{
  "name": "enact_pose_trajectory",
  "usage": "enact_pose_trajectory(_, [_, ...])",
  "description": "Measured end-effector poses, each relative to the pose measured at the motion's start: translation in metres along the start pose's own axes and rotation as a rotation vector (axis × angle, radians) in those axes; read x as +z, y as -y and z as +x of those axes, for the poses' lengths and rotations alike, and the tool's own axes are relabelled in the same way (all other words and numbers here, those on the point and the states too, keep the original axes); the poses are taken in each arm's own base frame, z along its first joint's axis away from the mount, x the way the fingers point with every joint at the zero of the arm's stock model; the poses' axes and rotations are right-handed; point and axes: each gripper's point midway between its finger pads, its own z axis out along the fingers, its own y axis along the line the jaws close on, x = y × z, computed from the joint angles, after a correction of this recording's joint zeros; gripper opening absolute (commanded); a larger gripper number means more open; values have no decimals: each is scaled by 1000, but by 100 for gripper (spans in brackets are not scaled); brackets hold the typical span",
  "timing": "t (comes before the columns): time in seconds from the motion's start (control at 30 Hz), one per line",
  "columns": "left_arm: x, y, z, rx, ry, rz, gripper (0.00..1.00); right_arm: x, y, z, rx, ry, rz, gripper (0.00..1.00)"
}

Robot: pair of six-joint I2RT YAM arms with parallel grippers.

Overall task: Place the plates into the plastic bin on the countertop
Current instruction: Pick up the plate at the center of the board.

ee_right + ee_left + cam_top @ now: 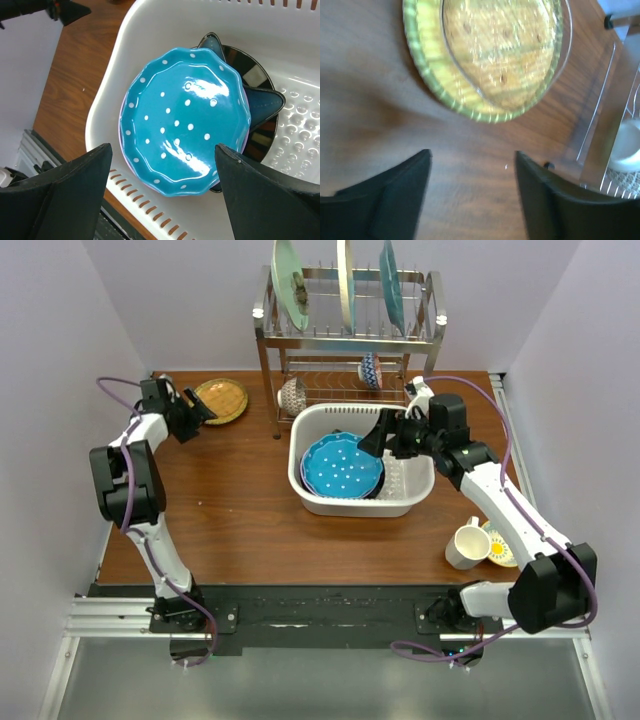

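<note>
left fingers [395, 195]: spread apart, gripping nothing; bench [370, 100] wood shows in the gap. just ahead of the tips lies the amber plate [495, 50], flat on the bench and untouched. this wrist view is soft with blur, but it shows the plate's green-striped rim, which the top view does not resolve.

right fingers [65, 185]: wide apart, holding nothing, hanging above the plastic bin [107, 100]. directly below the gap is the blue dotted plate [185, 120], with a scalloped rim, on top of a stack at one end of the bin. only the right wrist view gives the stack detail. a dark blue star-shaped plate [265, 102] pokes out from under the dotted one. a thin lavender edge shows on the opposite side, possibly another plate. the perforated bin floor shows beside the stack.

top view only: the bin sits mid-bench, just in front of the steel wire rack [350, 335]. the amber plate is at the far left of the bench, well apart from the bin. three big plates [345, 285] stand upright on the rack top. a mug [467, 545] touches a small saucer [503, 548] near the right edge.
</note>
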Motion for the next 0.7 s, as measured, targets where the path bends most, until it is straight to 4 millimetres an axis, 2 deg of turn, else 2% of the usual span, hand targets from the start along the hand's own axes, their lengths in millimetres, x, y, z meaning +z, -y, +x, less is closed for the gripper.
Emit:
enact_pose_trajectory(0.07, [10,1,-5,-21,4,8,60,-2,-2,0,-1,4,-5,87])
enact_pose_trajectory(0.17, [21,1,-8,-59,11,19,51,-7,-5,-1,-6,15,-13,87])
enact_pose_trajectory(0.37, [31,-2,-7,-109,16,24,50,-9,-8,-5,-13,28,-24,87])
enact_pose_trajectory(0.4, [32,-3,-7,-112,21,23,47,-9,-9,-5,-13,28,-27,87])
enact_pose_trajectory(0.7, [48,-19,10,-197,25,43,43,-10,-15,-3,-13,20,-59,87])
